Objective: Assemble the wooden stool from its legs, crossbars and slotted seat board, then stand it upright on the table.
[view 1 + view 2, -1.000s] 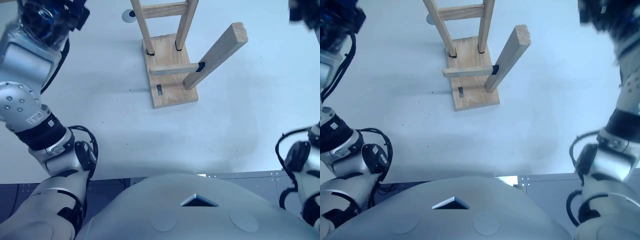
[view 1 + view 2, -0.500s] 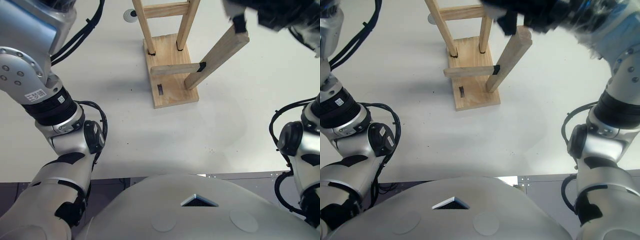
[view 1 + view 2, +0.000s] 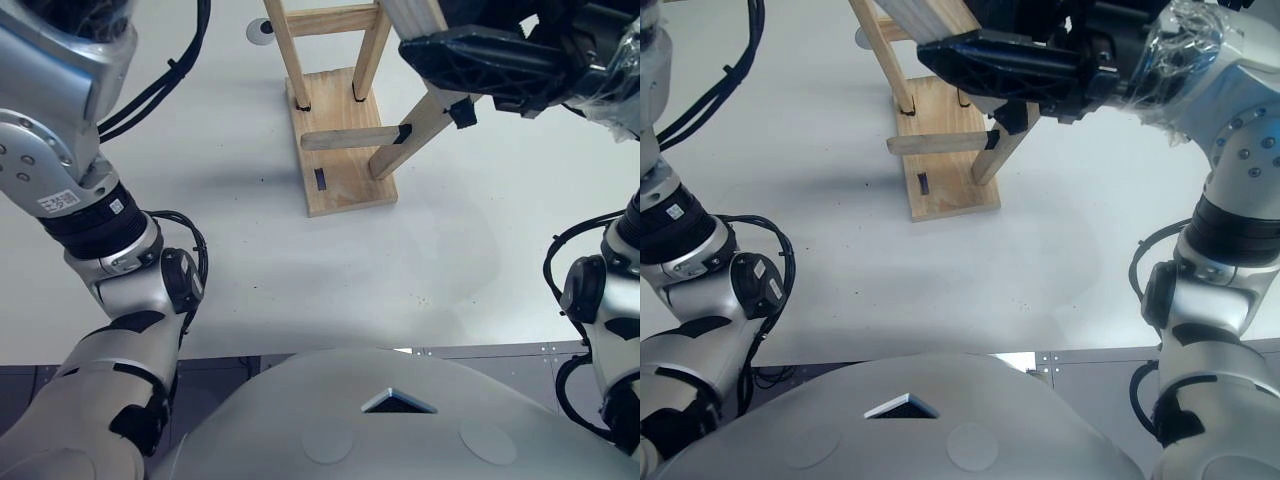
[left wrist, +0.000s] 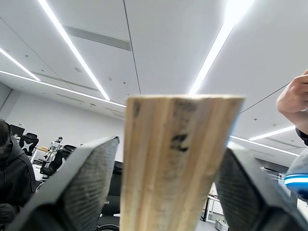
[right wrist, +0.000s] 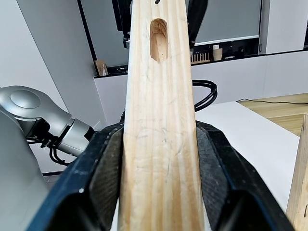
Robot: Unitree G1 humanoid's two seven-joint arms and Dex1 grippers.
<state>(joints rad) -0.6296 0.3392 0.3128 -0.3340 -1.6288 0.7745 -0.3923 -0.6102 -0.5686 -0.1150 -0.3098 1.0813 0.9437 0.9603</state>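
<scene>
Right claw (image 5: pixel 161 163) clamps wooden leg (image 5: pixel 161 86), one o'clock of seat board (image 3: pixel 350 190); judged stiff, light; hold flat faces

Bright, even light falls from above onto the white tabletop (image 3: pixel 250 230); the seat board (image 3: pixel 345 180) throws only a faint, soft shadow to its left. In the left wrist view long ceiling light strips (image 4: pixel 219 41) glare white. Clear plastic wrap (image 3: pixel 1185 40) near the right wrist seems to catch small glints.
</scene>
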